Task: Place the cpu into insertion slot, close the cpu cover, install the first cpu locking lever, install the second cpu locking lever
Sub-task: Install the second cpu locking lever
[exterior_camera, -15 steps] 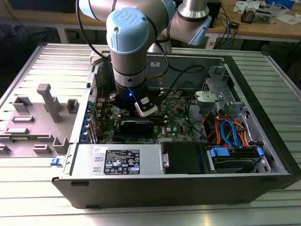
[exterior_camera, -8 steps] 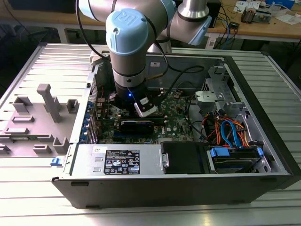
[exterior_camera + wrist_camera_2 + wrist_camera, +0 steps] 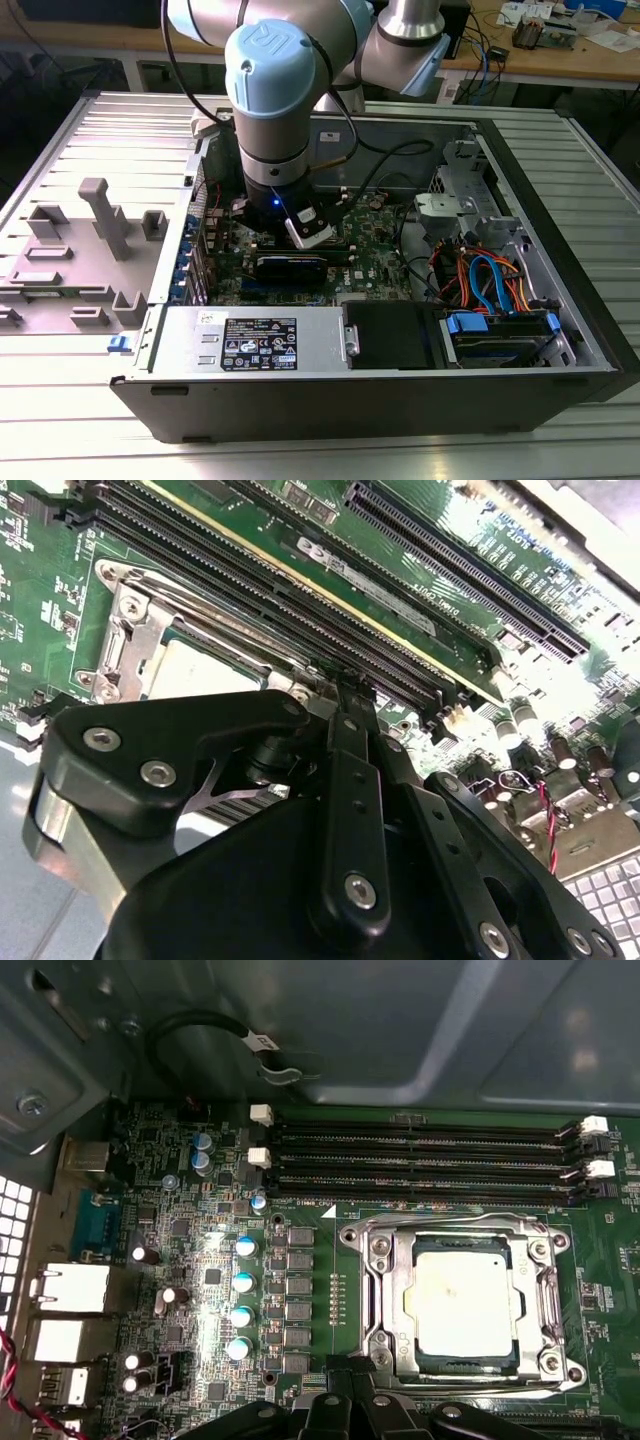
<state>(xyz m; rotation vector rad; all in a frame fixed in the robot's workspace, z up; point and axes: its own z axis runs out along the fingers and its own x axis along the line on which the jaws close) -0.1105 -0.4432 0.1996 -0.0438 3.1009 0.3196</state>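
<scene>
Hardly any text legible enough to read
- black-and-white label (image 3: 258,345) on power supply (image 3: 300,322): print too small
- small white sticker (image 3: 209,318) beside it: same
- emblem (image 3: 268,42) on arm joint cap
- white print (image 3: 440,605) on memory stick: blurred
- tag (image 3: 258,1038) on cable loop: unreadable
- white triangle (image 3: 328,1212) on board (image 3: 200,1250), just beside insertion slot (image 3: 352,1235) corner

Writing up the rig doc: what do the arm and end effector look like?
The arm has silver-grey tube links and light-blue round joint caps, one bearing a pale logo. A black cable loops off its wrist. The end effector is matte black, with jointed linkage bars held by silver screws.
</scene>
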